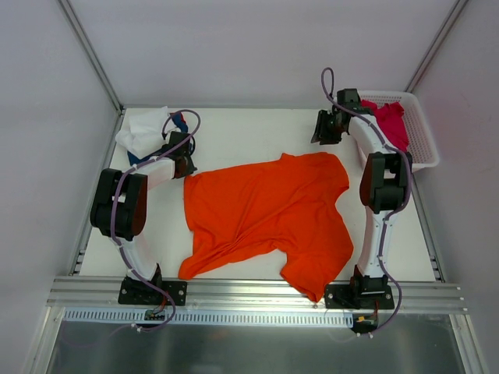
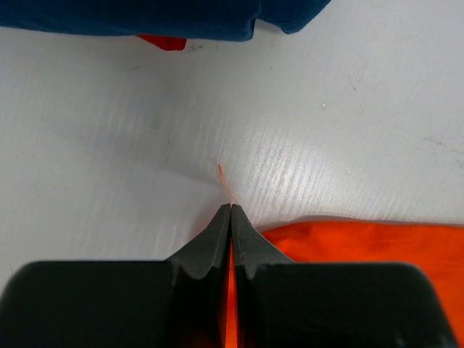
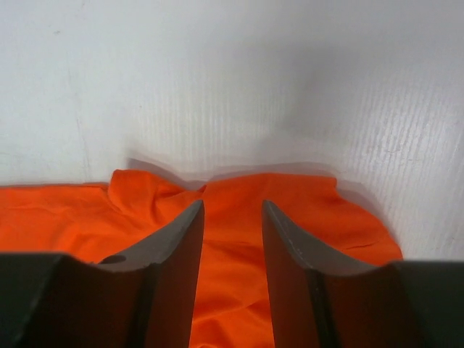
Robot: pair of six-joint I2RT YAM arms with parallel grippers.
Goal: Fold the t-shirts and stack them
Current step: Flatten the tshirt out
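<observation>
The bright orange t-shirt (image 1: 265,214) lies spread across the middle of the table, its lower part rumpled. My left gripper (image 1: 187,165) is at the shirt's far left corner. In the left wrist view it (image 2: 230,208) is shut, with a thin edge of orange cloth (image 2: 362,243) pinched between the jaws. My right gripper (image 1: 321,128) is open at the shirt's far right corner. In the right wrist view its jaws (image 3: 232,204) stand apart over the orange cloth (image 3: 58,217), holding nothing. A white shirt (image 1: 144,128) and a navy shirt (image 2: 145,18) lie at the back left.
A white mesh basket (image 1: 425,136) stands at the back right with a crimson-pink shirt (image 1: 390,121) in it, close to my right arm. A small red scrap (image 2: 163,41) shows under the navy shirt. White walls enclose the table on three sides.
</observation>
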